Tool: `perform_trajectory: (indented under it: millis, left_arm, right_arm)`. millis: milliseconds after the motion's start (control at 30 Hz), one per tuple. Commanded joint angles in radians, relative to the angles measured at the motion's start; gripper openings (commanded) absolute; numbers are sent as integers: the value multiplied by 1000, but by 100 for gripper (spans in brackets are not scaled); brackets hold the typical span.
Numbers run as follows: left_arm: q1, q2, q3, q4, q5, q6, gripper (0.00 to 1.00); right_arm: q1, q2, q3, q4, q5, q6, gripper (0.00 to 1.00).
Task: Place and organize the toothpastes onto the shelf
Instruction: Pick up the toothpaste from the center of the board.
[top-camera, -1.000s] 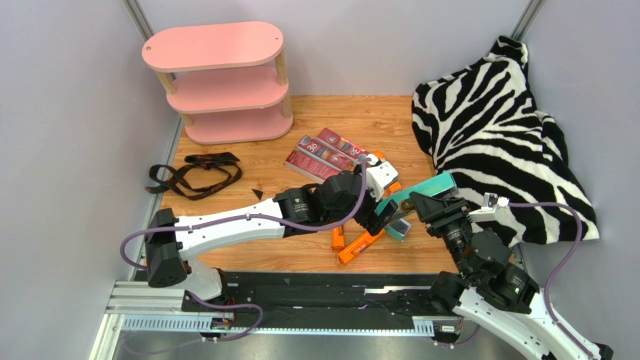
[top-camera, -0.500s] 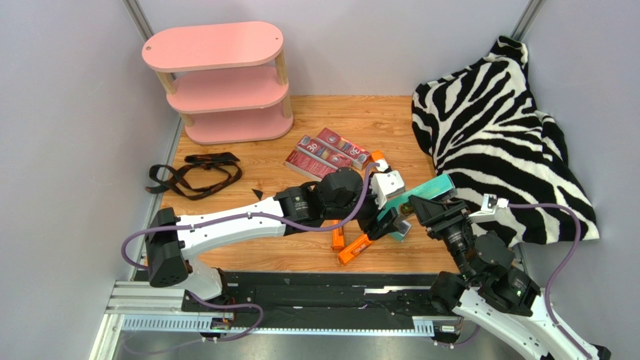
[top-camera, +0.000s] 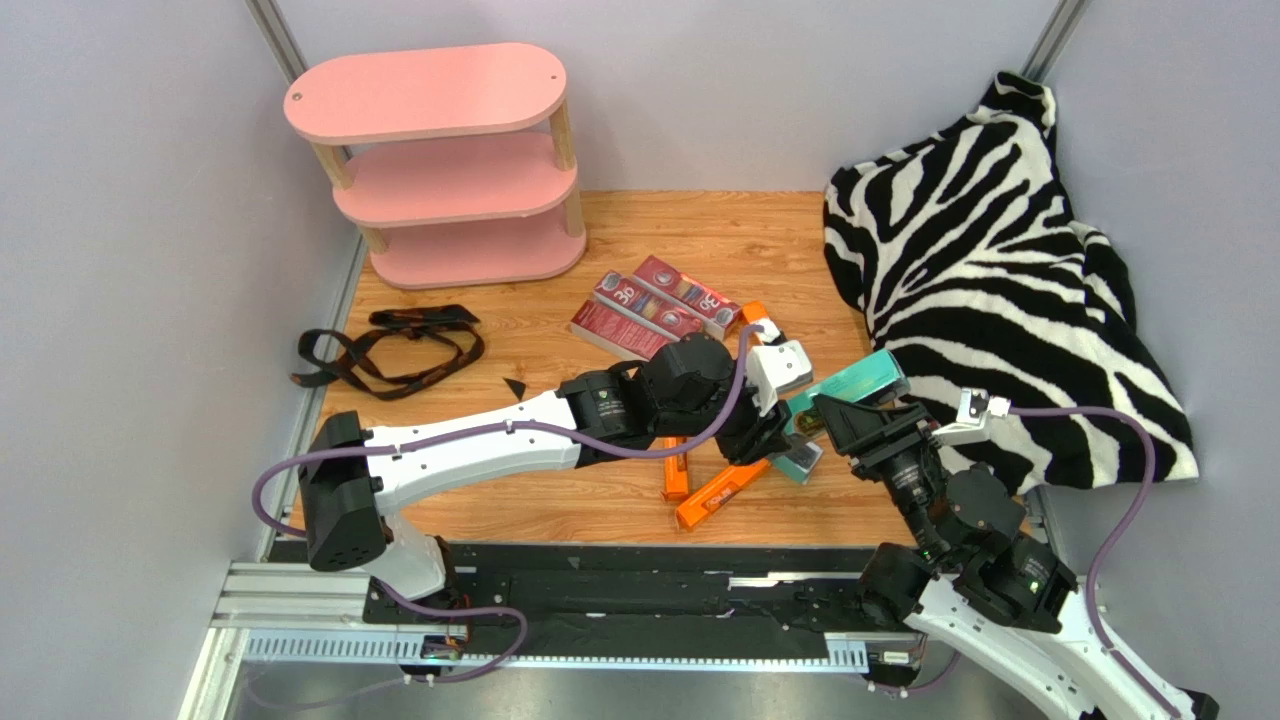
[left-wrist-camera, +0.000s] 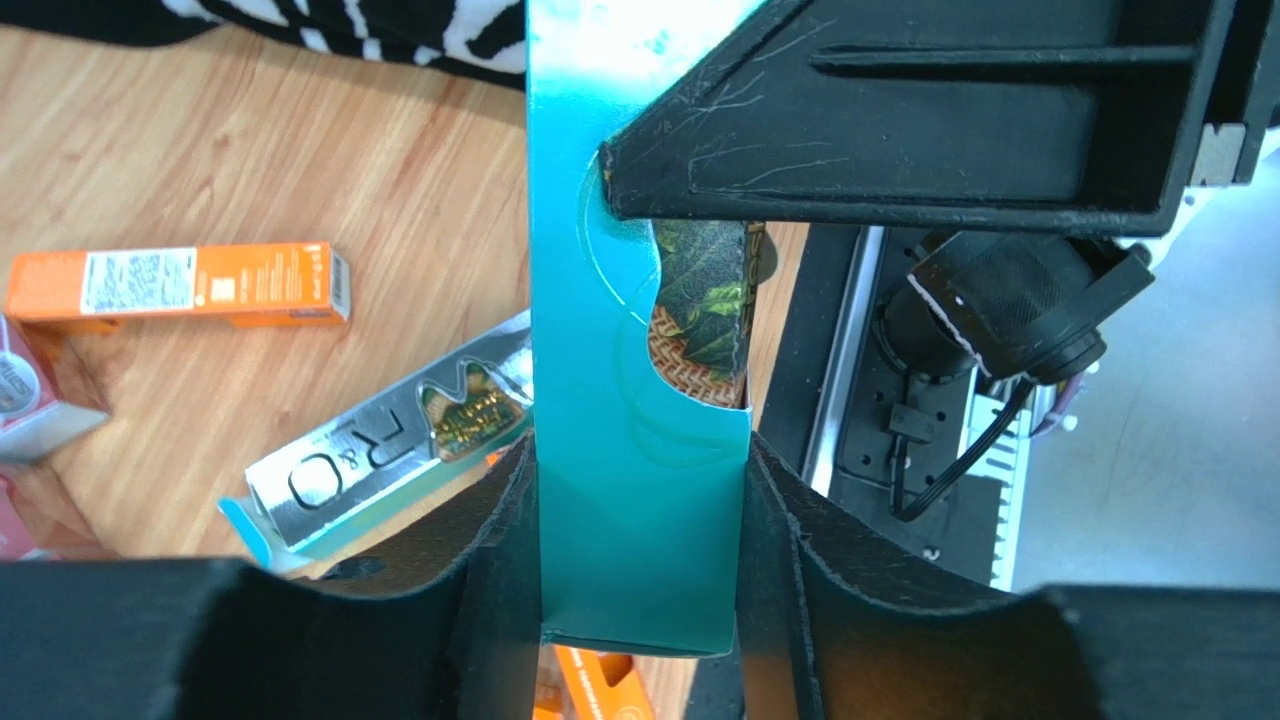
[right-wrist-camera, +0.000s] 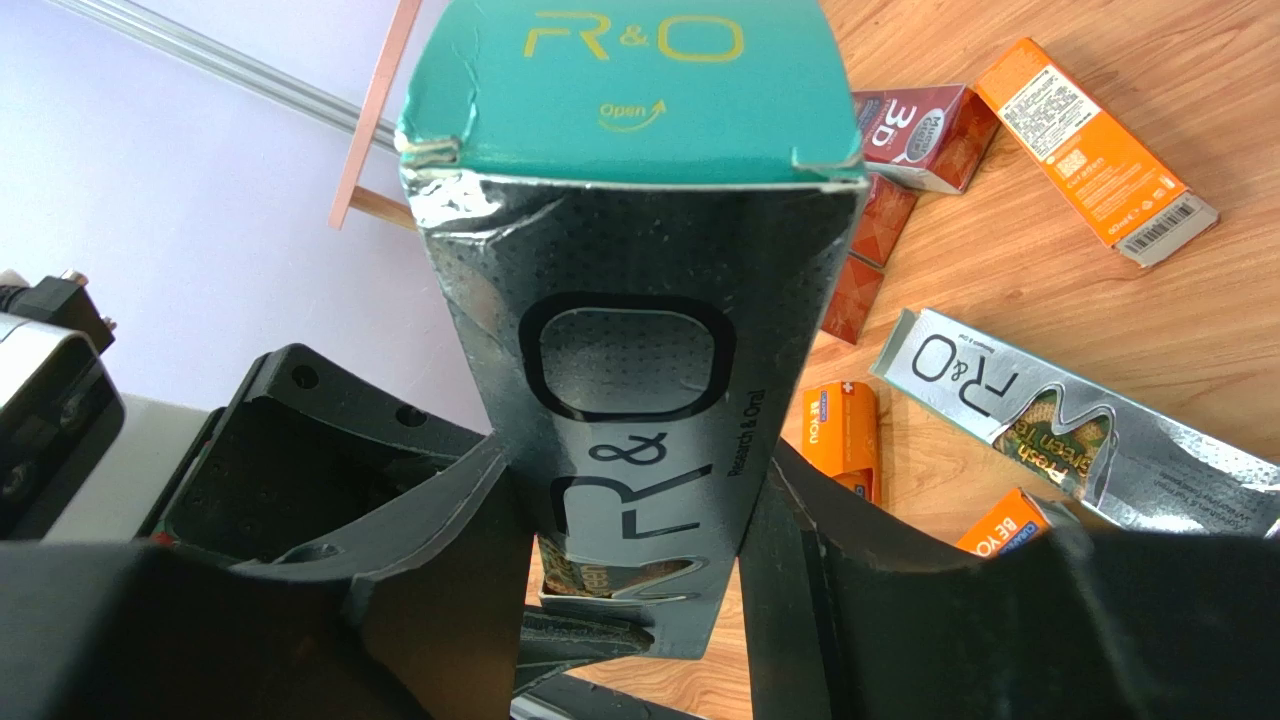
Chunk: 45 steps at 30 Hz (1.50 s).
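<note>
Holding silver-grey carton (right-wrist-camera: 624, 375) between both jaw pairs: left gripper (left-wrist-camera: 639, 563), right gripper (right-wrist-camera: 646, 563) clamped across it. Likely light, crushable, slick; grip mid-length.

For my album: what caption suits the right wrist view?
Fingers grip a silver-grey toothpaste carton; other cartons lie scattered on the wooden table beyond.

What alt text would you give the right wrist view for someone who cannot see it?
The right gripper clamps a silver-grey toothpaste carton with a teal end flap, filling the frame. Behind, on the wooden table, lie a second silver-grey carton, orange cartons and dark red cartons.
</note>
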Motion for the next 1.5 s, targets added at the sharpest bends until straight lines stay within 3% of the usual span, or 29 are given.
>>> perform_trajectory:
  millis: [0, 167, 233, 267, 367, 500, 667, 733, 933, 1300, 1367, 1467]
  left_arm:
    - [-11, 2, 34, 19, 1, -11, 36]
    - [23, -5, 24, 13, 10, -63, 34]
    - [64, -24, 1, 35, 47, -89, 32]
    - [83, -34, -11, 48, 102, -123, 30]
    - [187, -77, -70, 127, 281, -192, 29]
    - [329, -146, -146, 259, 493, -313, 29]
    - [417, -160, -142, 290, 777, -379, 28]
    - [436, -153, -150, 373, 916, -454, 28]
    - [439, -117, -171, 626, 1101, -678, 27]
    - [436, -108, -189, 642, 1136, -692, 27]
    - [436, -102, -193, 643, 1138, -691, 27]
    - [433, -96, -202, 640, 1147, -685, 27]
  right_arm:
    - [6, -21, -1, 144, -64, -20, 13]
    - [6, -40, -6, 157, -72, -41, 19]
    - [7, -43, -2, 154, -78, -55, 32]
    - [6, -46, -2, 152, -83, -60, 47]
    - [6, -46, 3, 155, -96, -78, 68]
    - [6, -41, 3, 172, -116, -103, 82]
    - [6, -43, -14, 274, -199, -208, 92]
    - [6, -40, -24, 307, -248, -245, 97]
    - [6, -26, -41, 427, -371, -382, 100]
    - [6, 133, -3, 612, -483, -451, 100]
    - [6, 159, -2, 638, -491, -448, 98]
    - [6, 202, -2, 680, -509, -434, 85]
